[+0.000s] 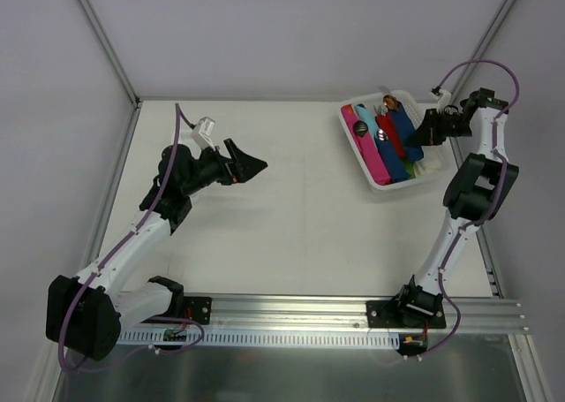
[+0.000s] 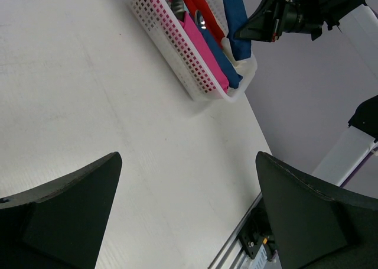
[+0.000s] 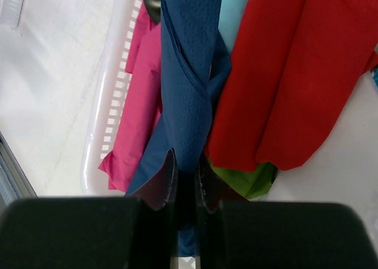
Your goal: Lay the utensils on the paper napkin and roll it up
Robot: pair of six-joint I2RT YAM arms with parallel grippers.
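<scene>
Right hand (image 1: 422, 133), top view: reaching into the right side of the basket (image 1: 372, 185) at the tabletop's (image 1: 291, 234) far right corner. The napkin (image 1: 400, 125) lies folded there among other cloths, with utensils (image 1: 382, 135) on top. Left hand (image 1: 249, 159) hovers over bare tabletop, well apart, probably kept clear of the pick.

Left wrist view: left hand (image 2: 188, 168) released, jaws wide, nothing between them.

Right wrist view: right hand (image 3: 184, 183) clenched on the napkin's (image 3: 183, 74) near fold, between pink cloth (image 3: 139, 103) and red cloth (image 3: 277, 74). Judged a pinch for drawing it out; nothing is laid out yet.
</scene>
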